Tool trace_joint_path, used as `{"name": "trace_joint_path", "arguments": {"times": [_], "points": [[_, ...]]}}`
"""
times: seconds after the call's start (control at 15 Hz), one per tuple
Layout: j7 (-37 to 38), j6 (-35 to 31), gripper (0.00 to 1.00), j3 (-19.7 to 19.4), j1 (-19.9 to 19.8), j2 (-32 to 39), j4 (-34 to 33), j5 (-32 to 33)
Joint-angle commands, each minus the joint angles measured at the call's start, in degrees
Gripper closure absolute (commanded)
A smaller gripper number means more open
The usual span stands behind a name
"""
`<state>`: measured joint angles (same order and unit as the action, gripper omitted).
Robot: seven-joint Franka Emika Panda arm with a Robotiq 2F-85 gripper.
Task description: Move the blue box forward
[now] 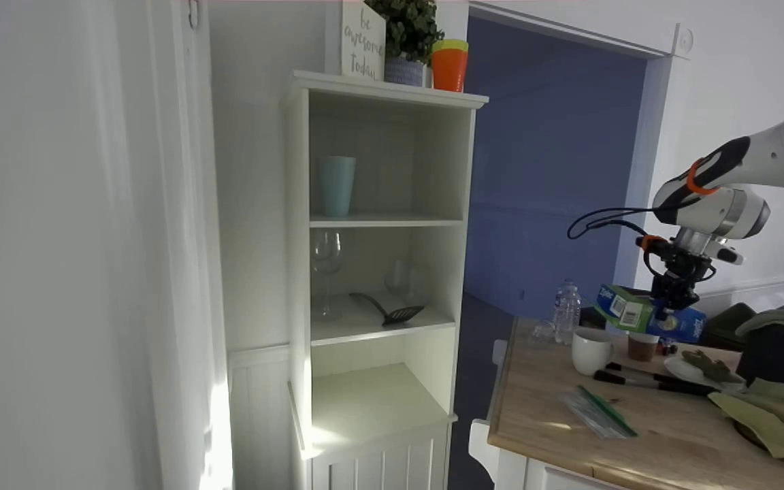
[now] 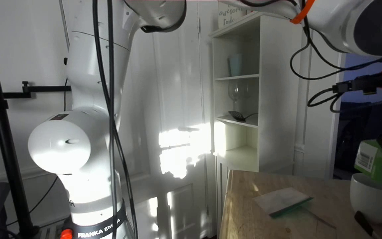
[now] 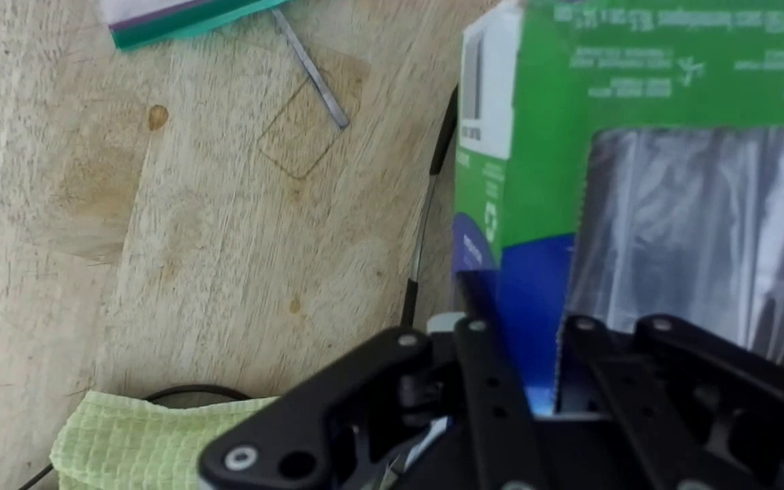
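The blue box (image 1: 627, 313) is a blue and green carton with white printing and a white barcode label. In the wrist view the box (image 3: 545, 184) fills the right side, with clear plastic bags showing through its cut opening. In an exterior view it hangs tilted above the far part of the wooden table, and it also shows at the right edge of an exterior view (image 2: 373, 162). My gripper (image 3: 528, 313) is shut on it, one finger outside and one at the opening's edge. In an exterior view the gripper (image 1: 667, 309) points down onto the box.
Below the box on the table stand a white mug (image 1: 591, 352), a small brown-filled cup (image 1: 642, 347), a plastic bottle (image 1: 567, 313) and a plate (image 1: 684, 369). Dark-handled knives (image 1: 650, 381), a zip bag (image 1: 599, 412) and a green cloth (image 1: 766, 415) lie nearer. A white shelf (image 1: 392, 333) stands apart.
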<state>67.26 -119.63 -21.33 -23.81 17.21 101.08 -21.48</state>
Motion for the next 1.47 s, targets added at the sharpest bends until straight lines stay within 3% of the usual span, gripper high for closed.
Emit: {"name": "trace_joint_path", "arguments": {"times": [0.0, 0.2, 0.27, 0.93, 1.4], "points": [[-0.02, 1.26, 0.94, -0.07, -0.57, 1.46, -1.66, -0.44], [0.0, 1.97, 0.94, 0.01, -0.99, 3.02, -3.39, -0.76], [0.0, 2.05, 0.98, 0.02, -0.96, 3.03, -3.53, -0.77], [13.83, 3.86, 0.98, -0.08, -0.69, 7.43, -7.34, -0.61], [19.12, 11.11, 0.98, 0.41, -1.66, 12.38, -15.39, -0.06]]}}
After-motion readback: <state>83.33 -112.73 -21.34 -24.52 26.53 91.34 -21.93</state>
